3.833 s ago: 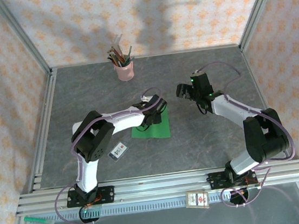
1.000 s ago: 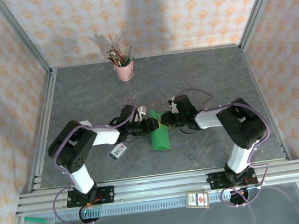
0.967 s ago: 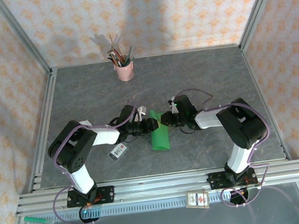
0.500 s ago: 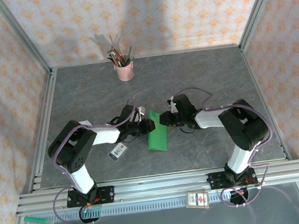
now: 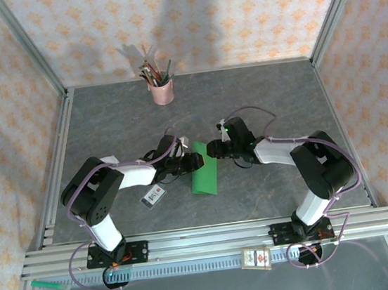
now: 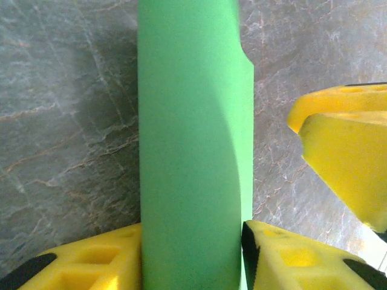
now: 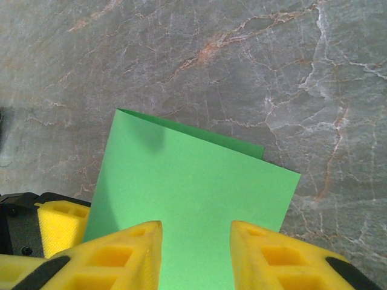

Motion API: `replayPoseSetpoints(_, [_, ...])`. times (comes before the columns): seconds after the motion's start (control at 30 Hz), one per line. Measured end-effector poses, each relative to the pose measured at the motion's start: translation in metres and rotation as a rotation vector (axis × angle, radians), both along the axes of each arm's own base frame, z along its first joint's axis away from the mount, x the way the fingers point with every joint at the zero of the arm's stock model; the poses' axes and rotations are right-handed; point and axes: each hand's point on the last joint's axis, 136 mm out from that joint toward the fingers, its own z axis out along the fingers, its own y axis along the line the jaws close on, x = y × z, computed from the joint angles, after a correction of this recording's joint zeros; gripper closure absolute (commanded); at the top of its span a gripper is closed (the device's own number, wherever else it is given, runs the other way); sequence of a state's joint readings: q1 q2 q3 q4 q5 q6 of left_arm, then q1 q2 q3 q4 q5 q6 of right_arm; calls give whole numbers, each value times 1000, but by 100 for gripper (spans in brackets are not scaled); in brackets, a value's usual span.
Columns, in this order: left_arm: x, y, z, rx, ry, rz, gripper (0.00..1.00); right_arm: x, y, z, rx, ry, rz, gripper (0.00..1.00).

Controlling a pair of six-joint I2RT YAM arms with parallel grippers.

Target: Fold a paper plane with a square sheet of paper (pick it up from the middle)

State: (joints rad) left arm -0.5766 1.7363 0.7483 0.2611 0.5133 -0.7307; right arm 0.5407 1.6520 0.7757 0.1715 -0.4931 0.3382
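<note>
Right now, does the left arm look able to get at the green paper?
Probably yes: the left gripper sits right at the folded green paper, one finger either side of the strip. The right gripper crowds in beside it, but nothing blocks the left one's way.

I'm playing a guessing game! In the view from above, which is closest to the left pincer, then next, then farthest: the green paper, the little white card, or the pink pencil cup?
1. green paper: right at the left pincer, mid-table.
2. little white card: toward the front, on the left.
3. pink pencil cup: at the table's back edge.
</note>
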Motion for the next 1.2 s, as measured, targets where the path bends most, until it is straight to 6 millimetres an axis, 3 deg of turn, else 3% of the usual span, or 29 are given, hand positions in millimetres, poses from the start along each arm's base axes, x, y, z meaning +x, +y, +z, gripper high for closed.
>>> replayPoseSetpoints(0.47, [6, 4, 2, 72, -17, -14, 41, -1, -2, -3, -22, 9, 4, 65])
replayPoseSetpoints(0.9, [12, 25, -5, 186, -41, 16, 59, -3, -7, -6, -50, 13, 0, 66])
replayPoseSetpoints(1.2, [12, 27, -6, 213, -50, 4, 58, -3, -7, -7, -51, 14, 0, 65])
